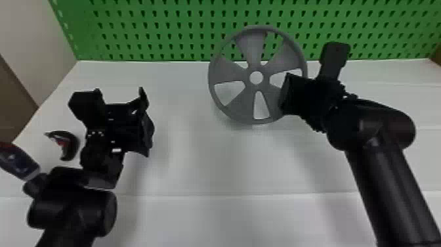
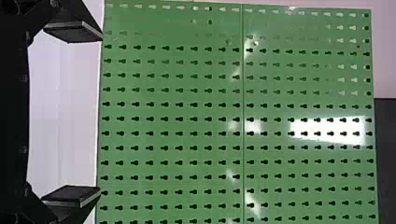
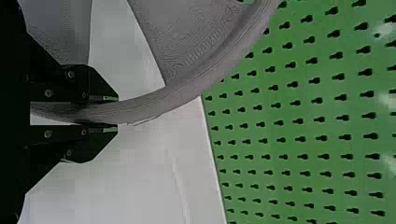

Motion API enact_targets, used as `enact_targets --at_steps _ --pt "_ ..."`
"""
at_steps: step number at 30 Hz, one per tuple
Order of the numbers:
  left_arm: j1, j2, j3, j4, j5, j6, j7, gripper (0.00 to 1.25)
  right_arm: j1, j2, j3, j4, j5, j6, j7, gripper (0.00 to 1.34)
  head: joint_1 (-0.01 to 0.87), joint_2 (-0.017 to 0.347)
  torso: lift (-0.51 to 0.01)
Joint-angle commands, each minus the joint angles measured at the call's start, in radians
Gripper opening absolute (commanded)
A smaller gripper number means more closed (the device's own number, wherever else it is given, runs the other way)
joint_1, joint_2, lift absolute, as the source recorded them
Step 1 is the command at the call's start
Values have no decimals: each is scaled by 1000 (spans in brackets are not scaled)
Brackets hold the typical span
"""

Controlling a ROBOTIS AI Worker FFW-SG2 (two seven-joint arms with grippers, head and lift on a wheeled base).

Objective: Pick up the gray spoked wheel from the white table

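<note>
Head view, left to right: pale wall at the far left. Then a blue, red and white object at the left edge, exact type can't tell. Near it, a small black curved piece with red on its inner side, just left of the left pincer.

Left pincer: over the left part of the white counter, spread wide, nothing between the fingers. Left arm comes in from the bottom edge. Left wrist view has green pegboard past the fingertips.

Next, right of centre: gray spoked wheel, at the back of the counter, face toward the head camera. Five broad spokes, round hole in the middle. Upper part overlaps the pegboard, shadow on the counter below. Can't tell if the lower rim touches the counter.

Right pincer: at the wheel's right side, closed on the rim. Right wrist view: one finger on each side of the rim, only the rim's thickness between them. Right arm runs from there down to the lower right corner.
</note>
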Motion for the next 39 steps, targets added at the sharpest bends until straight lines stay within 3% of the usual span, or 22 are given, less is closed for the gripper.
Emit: enact_targets --at_steps 1,6,9,10,22,28,39 --pt "0 0 -2 -2 5 0 0 1121 58 -3 17 -9 75 -157 73 311 806 44 -98" --pt "2 0 -2 -2 19 0 0 1121 121 -2 59 -10 136 -355 89 304 806 44 -98" --pt "2 0 -5 -2 17 0 0 1121 165 37 47 -12 244 -464 106 304 806 44 -98" --pt "2 0 -5 -2 17 0 0 1121 177 37 53 -13 273 -504 106 304 806 44 -98" --pt "2 -2 -21 0 28 9 -1 1121 243 47 40 -4 288 -619 104 284 806 44 -98" --pt "2 -2 -26 0 33 11 -1 1121 247 43 49 -1 322 -631 106 264 806 44 -98" --pt "-3 -2 -35 0 34 15 -1 1121 247 43 53 0 307 -628 106 261 806 44 -98"
